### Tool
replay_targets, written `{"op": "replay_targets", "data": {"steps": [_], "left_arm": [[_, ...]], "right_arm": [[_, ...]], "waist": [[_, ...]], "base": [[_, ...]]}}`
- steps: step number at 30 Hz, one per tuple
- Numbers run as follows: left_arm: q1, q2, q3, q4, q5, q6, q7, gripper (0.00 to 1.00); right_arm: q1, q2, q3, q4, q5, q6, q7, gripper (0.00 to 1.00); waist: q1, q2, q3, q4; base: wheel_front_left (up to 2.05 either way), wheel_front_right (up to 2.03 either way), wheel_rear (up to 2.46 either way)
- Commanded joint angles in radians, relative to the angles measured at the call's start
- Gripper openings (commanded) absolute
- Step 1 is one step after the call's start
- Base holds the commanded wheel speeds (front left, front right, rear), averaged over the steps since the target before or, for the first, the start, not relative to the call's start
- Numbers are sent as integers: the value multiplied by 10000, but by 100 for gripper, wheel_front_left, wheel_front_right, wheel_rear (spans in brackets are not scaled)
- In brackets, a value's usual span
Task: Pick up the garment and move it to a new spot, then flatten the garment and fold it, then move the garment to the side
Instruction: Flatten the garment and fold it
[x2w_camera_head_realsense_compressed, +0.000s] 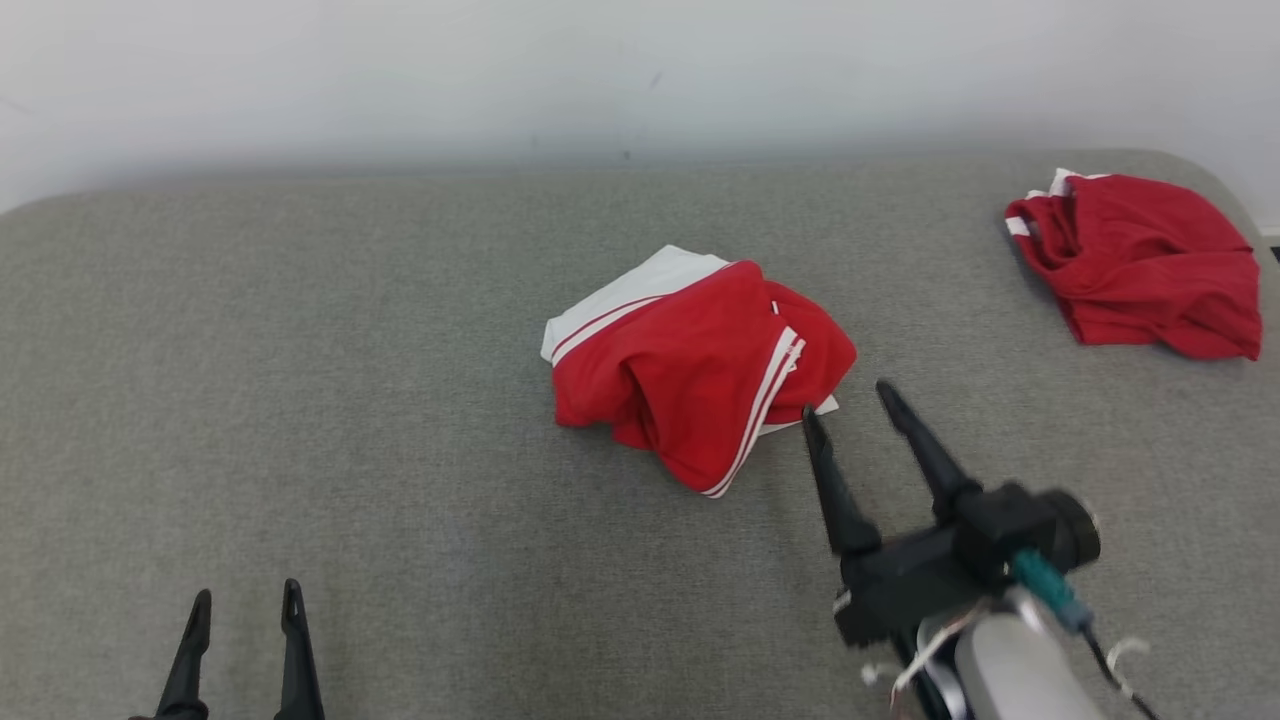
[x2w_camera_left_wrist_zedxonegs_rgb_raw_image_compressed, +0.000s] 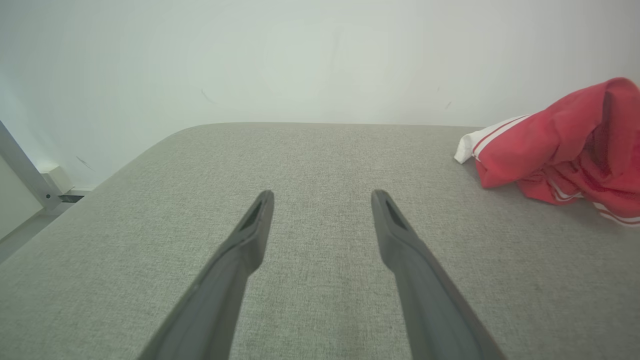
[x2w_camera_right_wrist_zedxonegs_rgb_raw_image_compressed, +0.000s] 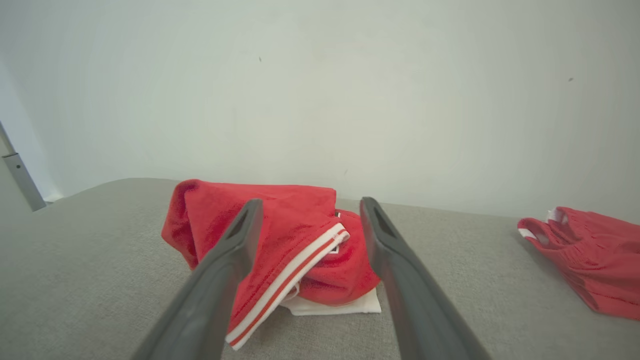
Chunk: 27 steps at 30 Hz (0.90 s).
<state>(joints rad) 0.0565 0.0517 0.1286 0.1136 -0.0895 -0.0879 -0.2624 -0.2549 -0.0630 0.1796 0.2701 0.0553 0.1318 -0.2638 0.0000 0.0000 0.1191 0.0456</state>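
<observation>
while the right gripper (x2w_camera_head_realsense_compressed: 846, 400) stands spread just short of the garment (x2w_camera_head_realsense_compressed: 690, 380), it should reach deeper. clamp a thick fold.

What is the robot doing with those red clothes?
It looks ready to pick one up. A crumpled red-and-white garment lies in the middle of the grey surface. The right pincer is open right by its near edge, holding nothing. The left pincer is open too, off to the side over bare surface. A second red garment sits in the far right corner.
</observation>
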Motion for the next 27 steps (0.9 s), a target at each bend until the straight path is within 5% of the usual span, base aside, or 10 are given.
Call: {"op": "replay_targets", "data": {"steps": [1, 13, 20, 21, 22, 23, 27], "left_arm": [[-124, -23, -47, -17, -8, 14, -34, 100], [-735, -21, -303, 226, -187, -159, -34, 100], [-1019, -18, -231, 309, -239, -204, -34, 100], [-1035, -19, -209, 316, -246, -210, -34, 100], [-1044, -19, -189, 315, -260, -213, -34, 100], [-1042, -19, -169, 314, -268, -215, -34, 100], [-1002, -19, -56, 345, -283, -219, -34, 100]], "right_arm": [[-350, -107, -19, 63, -9, -25, -6, 100], [-3706, -515, -310, 4937, 372, -26, -4, 100], [-4573, -536, -337, 6742, 616, -26, -4, 100], [-4662, -512, -301, 6837, 659, -26, -6, 57], [-4759, -498, -252, 6747, 686, -26, -4, 41], [-4769, -510, -235, 6608, 707, -26, -4, 5], [-4454, -513, -117, 6243, 788, -26, -4, 0]], "waist": [[0, 0, 140, 185], [0, 0, 694, 1162], [0, 0, 950, 1501], [0, 0, 969, 1519], [0, 0, 988, 1533], [0, 0, 1001, 1539], [0, 0, 904, 1443]], "base": [[0, 0, 0], [0, 0, 0], [0, 0, 0], [0, 0, 0], [0, 0, 0], [0, 0, 0], [0, 0, 0]]}}
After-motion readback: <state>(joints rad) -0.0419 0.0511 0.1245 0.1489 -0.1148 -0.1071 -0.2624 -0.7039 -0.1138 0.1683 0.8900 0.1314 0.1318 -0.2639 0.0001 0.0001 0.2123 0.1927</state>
